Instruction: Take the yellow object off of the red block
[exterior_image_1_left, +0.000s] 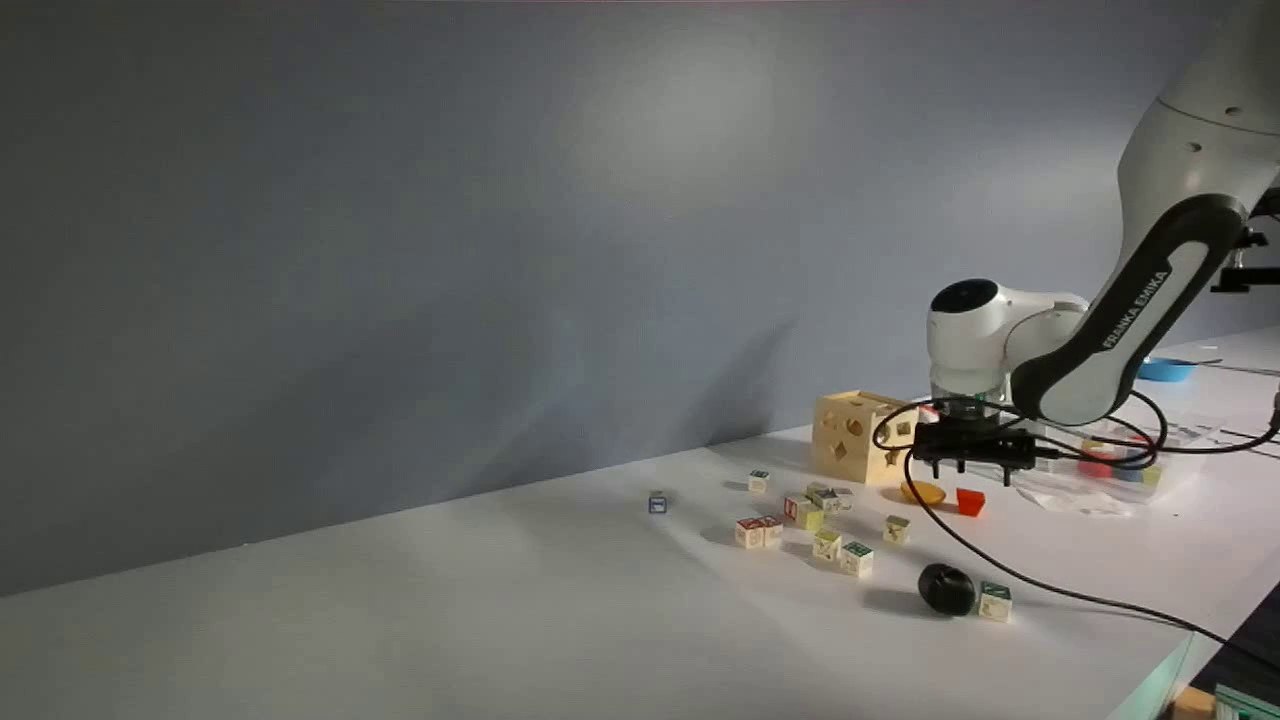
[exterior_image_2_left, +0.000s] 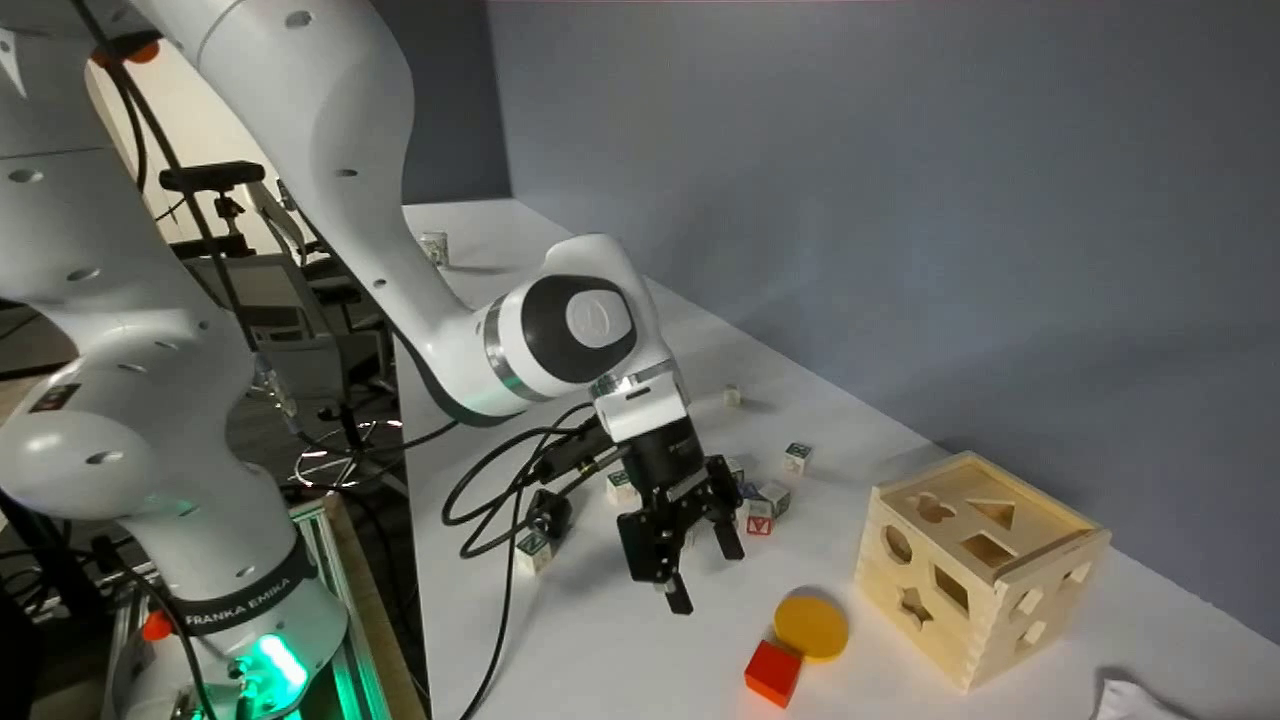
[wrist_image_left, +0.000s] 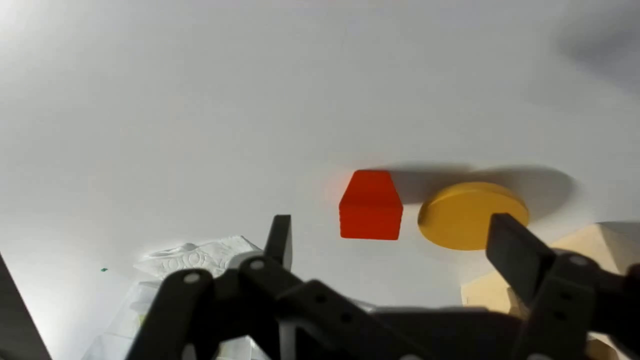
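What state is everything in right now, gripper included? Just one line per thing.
Gripper: open, holding nothing
Red block: on the table, nothing on top
Yellow disc: beside the red block, not on it, a gap between them
Wooden cube: standing, top panel in place
Letter blocks: scattered, some clustered
Black round object: resting beside a letter block
White wrapper: crumpled
Base light: lit green

We see a plain blue-grey wall (exterior_image_1_left: 400, 200) rising behind a long pale table (exterior_image_1_left: 400, 620), with a soft patch of light (exterior_image_1_left: 690, 100) high on it and blurred shadows (exterior_image_1_left: 745, 390) lower down. In an exterior view we find a darker wall (exterior_image_2_left: 450, 100) meeting it at a corner, and a grey chair (exterior_image_2_left: 280, 290) standing on dim floor (exterior_image_2_left: 258, 450) beyond the table's edge.
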